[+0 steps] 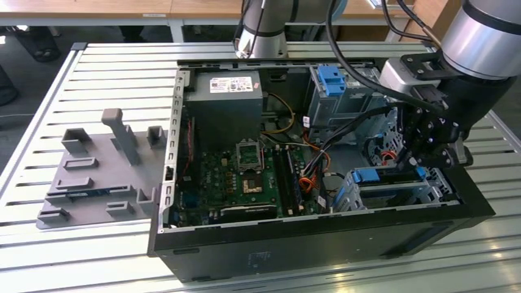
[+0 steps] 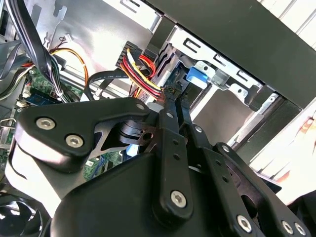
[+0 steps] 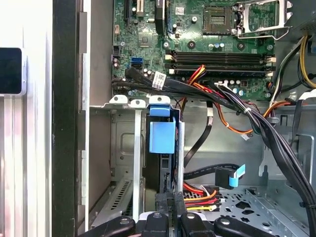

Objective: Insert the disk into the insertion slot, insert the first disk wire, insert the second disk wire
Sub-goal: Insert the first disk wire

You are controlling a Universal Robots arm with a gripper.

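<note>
The disk [image 1: 368, 176], in its bright blue caddy, sits inside the insertion slot [image 1: 355, 196], the low silvery cage at the front of the open computer case on the exterior view's right. In the first wrist view the disk's blue end [image 3: 162, 137] shows between the slot's metal walls [image 3: 123, 148]. My gripper [image 3: 169, 200] is just behind the disk, its fingers close together on the end of a red, yellow and black disk wire [image 3: 200, 193]. The second wrist view shows that wire [image 2: 140, 69] running down to my gripper [image 2: 171, 91] beside the blue caddy [image 2: 196, 76].
A black flat cable with a blue plug [image 3: 232, 177] lies loose beside the slot. A thick black cable bundle [image 3: 256, 123] crosses above. The taller grey cage with a blue tab [image 1: 330, 79], the power supply [image 1: 224, 101] and motherboard [image 1: 244, 177] fill the case. A grey fixture plate [image 1: 97, 177] lies outside.
</note>
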